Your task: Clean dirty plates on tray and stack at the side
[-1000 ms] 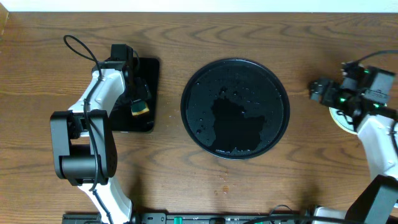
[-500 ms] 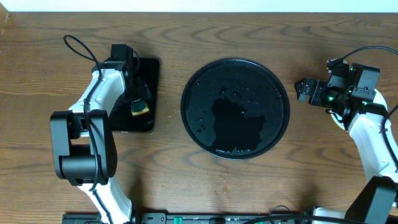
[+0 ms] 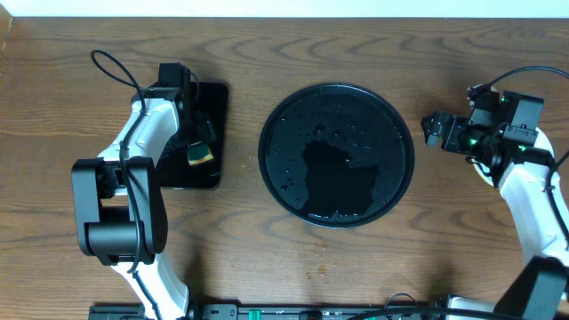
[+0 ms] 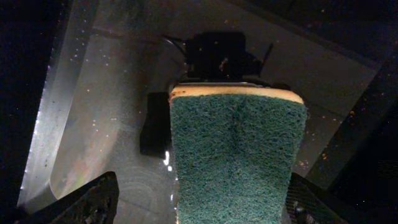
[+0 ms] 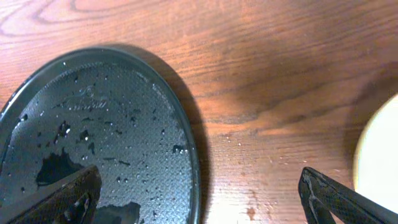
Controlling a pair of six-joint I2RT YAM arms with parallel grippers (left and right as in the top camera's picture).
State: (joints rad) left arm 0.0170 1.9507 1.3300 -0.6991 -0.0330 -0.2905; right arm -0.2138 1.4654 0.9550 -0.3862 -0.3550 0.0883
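Note:
The round black tray (image 3: pixel 271 160) lies mid-table, wet with droplets and a pool of water, and no plate is on it. Its rim (image 5: pixel 194 162) fills the left of the right wrist view. My right gripper (image 3: pixel 433 130) hovers open just right of the tray, its jaws (image 5: pixel 205 202) spanning the rim and bare wood. The edge of a pale yellow plate (image 5: pixel 378 155) shows at the far right of that view, and a pale sliver of it (image 3: pixel 481 169) peeks from under the right arm. My left gripper (image 3: pixel 197 140) stands open around a green-and-yellow sponge (image 4: pixel 236 155).
The sponge (image 3: pixel 201 155) rests on a small rectangular black tray (image 3: pixel 213 98) at the left, wet and speckled (image 4: pixel 112 124). Bare wooden table (image 3: pixel 356 44) surrounds both trays. The right arm's body (image 3: pixel 533 196) stands over the right edge of the table.
My right gripper has swung left, away from the plate at the right edge and toward the round tray's rim, and is moving now. The left arm and sponge have not moved.

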